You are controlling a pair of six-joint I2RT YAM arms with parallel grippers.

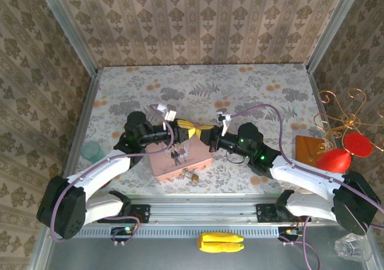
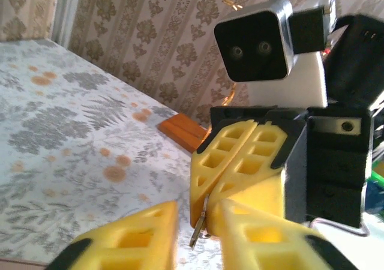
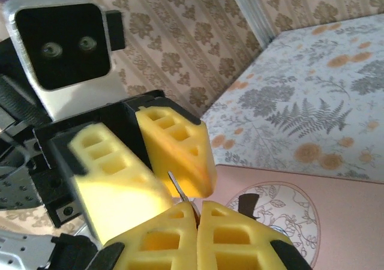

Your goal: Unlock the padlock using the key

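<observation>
Floral-papered walls behind; thin grey metal key juts slantwise from the right pincer pinching it, toward the spread yellow left pincer.

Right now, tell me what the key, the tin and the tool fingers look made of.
The key looks like thin grey metal, perhaps steel: a dull, glinting sliver. The tin is probably painted sheet metal: smooth pink with a printed picture. The fingers seem moulded yellow plastic: hollow ribbed cells.
</observation>
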